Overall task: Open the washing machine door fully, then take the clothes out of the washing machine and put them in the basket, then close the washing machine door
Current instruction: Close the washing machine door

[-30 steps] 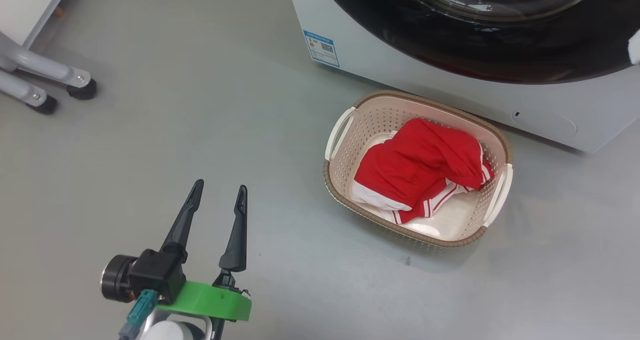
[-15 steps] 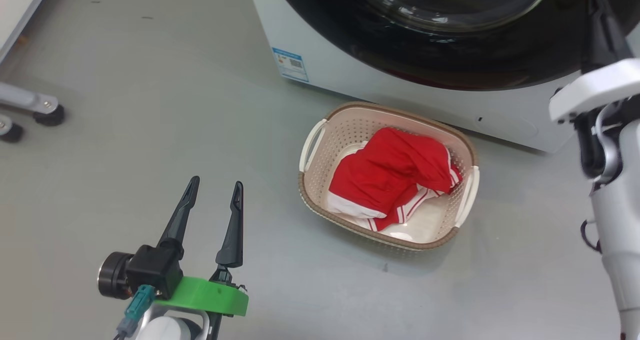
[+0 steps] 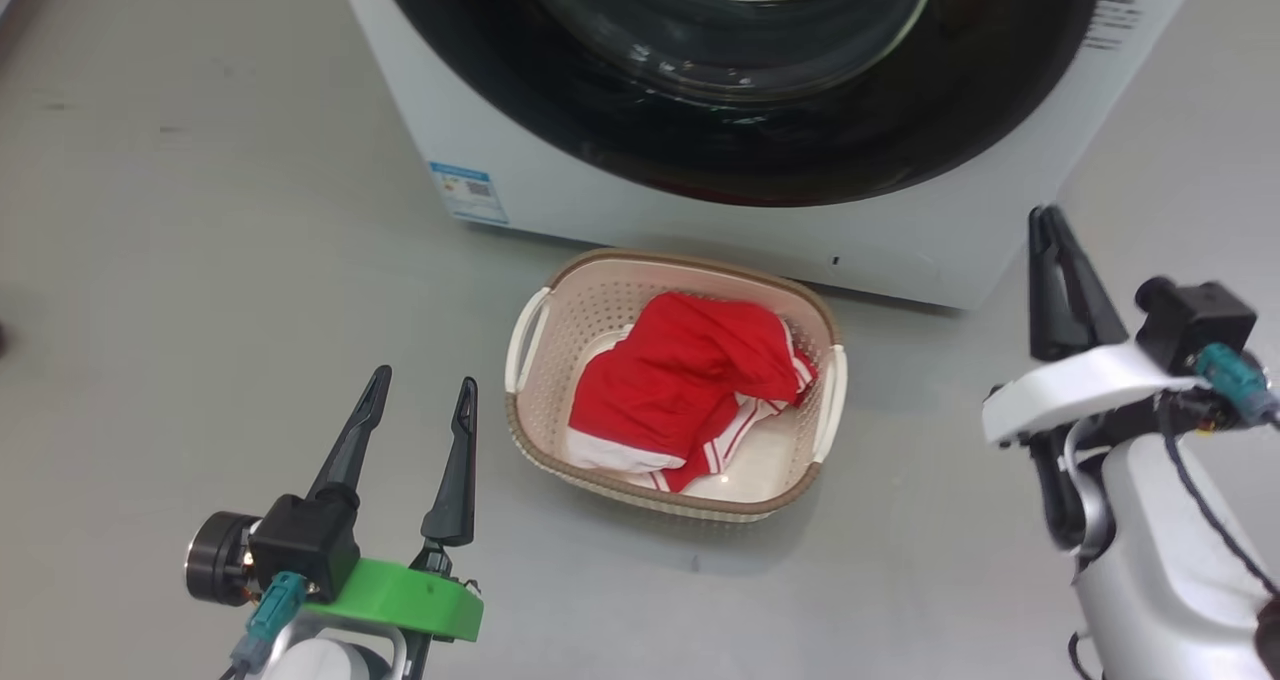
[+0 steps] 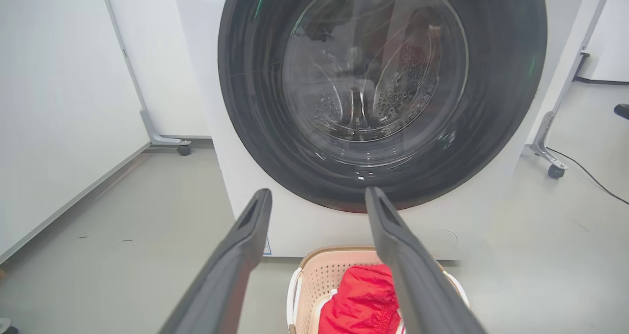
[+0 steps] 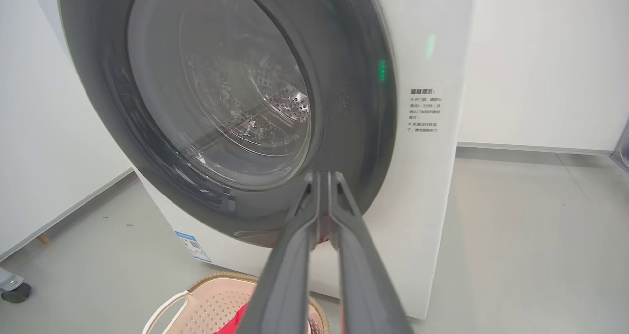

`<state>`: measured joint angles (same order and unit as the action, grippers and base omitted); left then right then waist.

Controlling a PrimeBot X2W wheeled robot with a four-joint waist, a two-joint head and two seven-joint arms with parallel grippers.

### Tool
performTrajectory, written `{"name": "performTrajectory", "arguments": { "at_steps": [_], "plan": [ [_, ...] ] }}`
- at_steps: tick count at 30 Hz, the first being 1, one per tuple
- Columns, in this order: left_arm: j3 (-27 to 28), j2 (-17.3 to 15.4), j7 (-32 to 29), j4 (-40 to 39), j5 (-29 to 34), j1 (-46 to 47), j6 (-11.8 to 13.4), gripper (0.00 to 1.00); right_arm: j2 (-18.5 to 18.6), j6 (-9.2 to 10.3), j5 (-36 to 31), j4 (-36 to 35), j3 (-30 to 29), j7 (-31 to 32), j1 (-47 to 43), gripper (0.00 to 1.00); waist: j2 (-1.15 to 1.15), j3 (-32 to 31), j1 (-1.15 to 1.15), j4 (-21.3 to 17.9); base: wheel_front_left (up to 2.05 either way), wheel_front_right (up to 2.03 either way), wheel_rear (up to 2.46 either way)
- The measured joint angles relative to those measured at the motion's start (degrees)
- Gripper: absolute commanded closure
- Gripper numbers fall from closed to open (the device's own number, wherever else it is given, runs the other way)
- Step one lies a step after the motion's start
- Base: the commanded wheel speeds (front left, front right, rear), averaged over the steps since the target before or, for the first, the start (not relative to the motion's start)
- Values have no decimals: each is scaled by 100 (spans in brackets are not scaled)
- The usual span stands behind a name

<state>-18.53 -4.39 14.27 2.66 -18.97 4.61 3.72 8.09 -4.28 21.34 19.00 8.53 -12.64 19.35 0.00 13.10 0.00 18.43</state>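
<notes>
Drawn back from the glossy black-rimmed round glass door [image 3: 900, 120], which sits closed on the big white front-loading washing machine [image 3: 700, 230], the right gripper [image 3: 1045, 215] hangs clenched and empty. Beside it, the left gripper [image 3: 425, 377] gapes, holding nothing. One red white-striped fabric garment [image 3: 670, 380] lies crumpled in one cream perforated plastic basket [image 3: 560, 360]. The door's top is cut off.

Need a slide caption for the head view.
Door shut, clothes in basket by washer; left tool open, right tool shut.

Left gripper [image 3: 424, 378] sits at the lower left of the head view, its two dark fingers spread wide, pointing up. Right gripper [image 3: 1046, 216] stands at the right edge, fingers pressed together.
</notes>
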Motion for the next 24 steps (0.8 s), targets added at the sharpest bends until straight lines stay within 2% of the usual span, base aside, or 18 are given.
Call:
{"name": "performTrajectory", "arguments": {
  "at_steps": [1, 2, 3, 10, 24],
  "plan": [
    [1, -5, 0, 11, 0, -2, 0, 0, -33, 26, -3, -20, 24, -8, -84, 43, 0, -34, 0, -63, 0, 0, 0],
    [-2, -15, 0, 18, 1, -4, -1, 0, -71, 38, -5, -46, 34, -13, -171, 6, 0, -68, 0, -127, 0, 0, 0],
    [-1, -22, 0, 19, 2, -8, 0, 0, -98, 42, -11, -77, 63, -29, -254, 0, 0, -102, 0, -189, 0, 0, 0],
    [-20, -73, -9, 103, 35, -37, -5, 0, -210, 152, -97, -260, 123, -85, -863, 0, 0, -386, 0, -568, 0, 0, 0],
    [-64, -171, -196, 175, 34, -471, -5, 0, -310, 501, -241, -931, 208, -131, -1852, 0, 0, -993, 0, -1152, 0, 0, 0]
  ]
}}
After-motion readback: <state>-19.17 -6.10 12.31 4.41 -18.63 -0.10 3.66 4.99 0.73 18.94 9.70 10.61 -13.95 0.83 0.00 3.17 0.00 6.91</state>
